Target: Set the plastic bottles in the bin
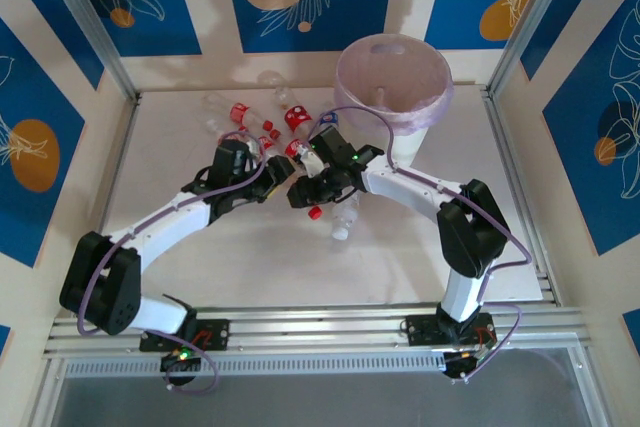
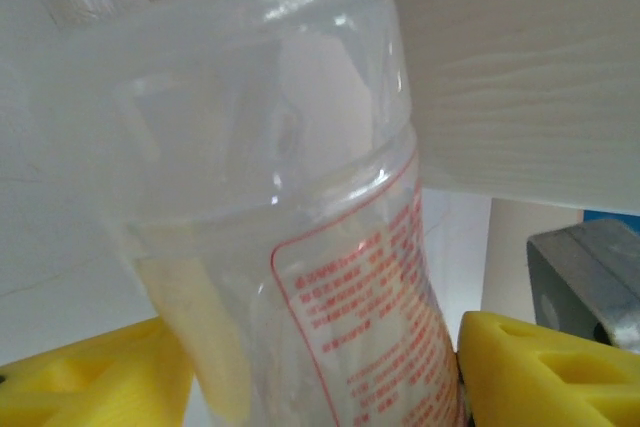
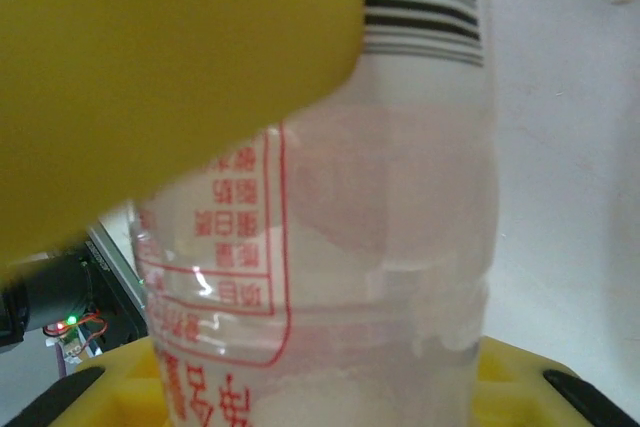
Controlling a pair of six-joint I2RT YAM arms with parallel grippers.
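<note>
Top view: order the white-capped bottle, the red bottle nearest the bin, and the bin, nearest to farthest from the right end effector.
1. White-capped bottle, near-right of the right end effector.
2. Red bottle, farther back.
3. Bin, back right.

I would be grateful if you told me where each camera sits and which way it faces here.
Top external: above and behind the bases, looking down on the table, bin and bottles; left arm and right arm show whole.
Left wrist: on that wrist, looking along the left tool at a clear red-printed bottle between its yellow fingers.
Right wrist: on that wrist, looking along the right tool, closing on a barcoded bottle.
Shared: both wrist views sit close on a bottle with red print.
</note>
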